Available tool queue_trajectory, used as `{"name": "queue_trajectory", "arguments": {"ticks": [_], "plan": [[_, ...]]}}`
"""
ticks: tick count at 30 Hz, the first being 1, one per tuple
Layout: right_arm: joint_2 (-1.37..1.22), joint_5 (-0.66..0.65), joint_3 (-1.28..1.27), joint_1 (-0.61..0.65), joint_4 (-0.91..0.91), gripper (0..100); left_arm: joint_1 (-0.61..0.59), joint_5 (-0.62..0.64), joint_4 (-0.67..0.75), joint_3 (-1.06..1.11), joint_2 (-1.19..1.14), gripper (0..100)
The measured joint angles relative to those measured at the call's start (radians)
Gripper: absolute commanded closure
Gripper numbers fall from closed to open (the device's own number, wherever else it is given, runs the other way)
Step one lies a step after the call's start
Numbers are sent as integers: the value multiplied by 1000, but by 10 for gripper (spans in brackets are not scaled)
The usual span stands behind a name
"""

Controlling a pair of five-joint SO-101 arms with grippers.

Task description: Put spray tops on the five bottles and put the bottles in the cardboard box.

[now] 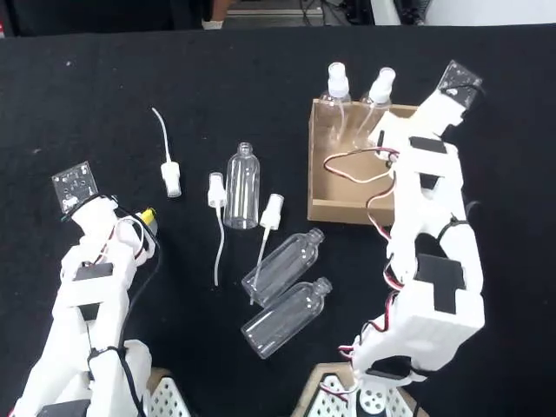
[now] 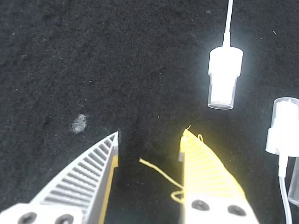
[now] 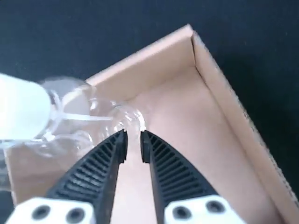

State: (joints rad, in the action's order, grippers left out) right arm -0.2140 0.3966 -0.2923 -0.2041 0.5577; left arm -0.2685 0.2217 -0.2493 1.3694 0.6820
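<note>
Black cloth [image 2: 70, 56]; left fingers [image 2: 205, 172] wide apart, empty.

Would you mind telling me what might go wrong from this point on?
The right claw is right beside a clear capped bottle standing in the brown cardboard box; withdrawing might tip it.
The clear uncapped bottles lying on the black table are round and may roll when grasped.
The white spray top near the left claw trails a long thin tube that may snag.

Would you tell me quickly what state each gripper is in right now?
Left gripper: open, empty.
Right gripper: open only a crack, holding nothing, over the box.
</note>
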Motion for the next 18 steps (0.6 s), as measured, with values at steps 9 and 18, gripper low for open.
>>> {"name": "queue_trajectory", "arguments": {"ticks": [9,18], "plan": [[52,0,0,-5,0,983,0,0,0,0,0,794],[54,0,-68,-38,-146,983,0,0,0,0,0,794]]}}
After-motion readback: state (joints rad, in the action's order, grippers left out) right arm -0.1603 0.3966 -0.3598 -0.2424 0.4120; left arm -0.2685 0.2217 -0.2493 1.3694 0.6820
